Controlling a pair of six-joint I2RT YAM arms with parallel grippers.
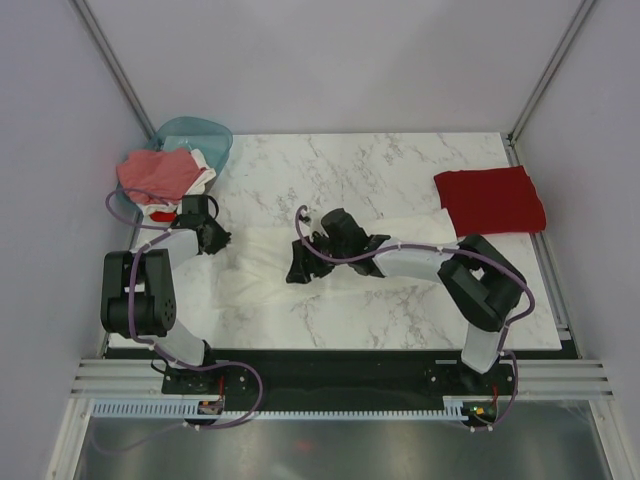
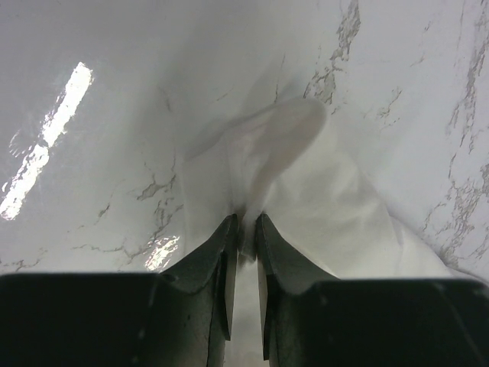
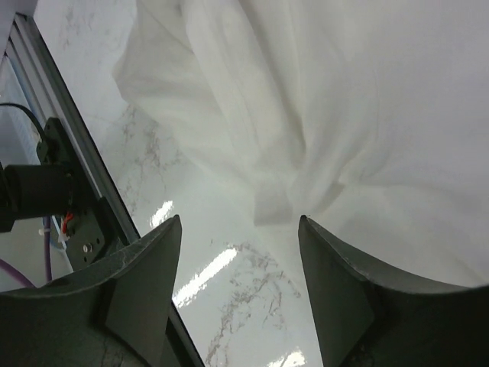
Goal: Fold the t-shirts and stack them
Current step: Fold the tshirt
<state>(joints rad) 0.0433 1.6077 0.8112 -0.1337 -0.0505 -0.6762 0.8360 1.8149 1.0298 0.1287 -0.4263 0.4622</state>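
**White tee** point(image 1: 262, 268): spread flat across the near half of the table point(image 1: 350, 165), reaching from one gripper to the other.
- At the left gripper point(image 2: 244, 223): edge gathered into a fold and pinched between the fingers point(image 2: 215, 260). Jaws almost closed, only a thin sliver of cloth in the slot. Rest of the fabric fans out ahead of the tips, with a rounded bulge just beyond them.
- At the right gripper point(image 3: 241, 229): fingers point(image 3: 145, 264) spread wide, nothing between them. Bunched edge of the tee just ahead of the tips, with a small folded tab facing the gap. Contact with that tab cannot be told. Bare marble under the tips.

**Red tee** point(image 1: 490, 200): folded into a neat rectangle on the far right of the table. Well apart from the right fingers, beyond them and off to their right.

**Pink tee** point(image 1: 158, 172): crumpled, heaped over the rim of the basket point(image 1: 205, 132) at the far left corner. Near the left fingers, just beyond and to their left, not touching them.

**Table**: white marble top with grey veins.
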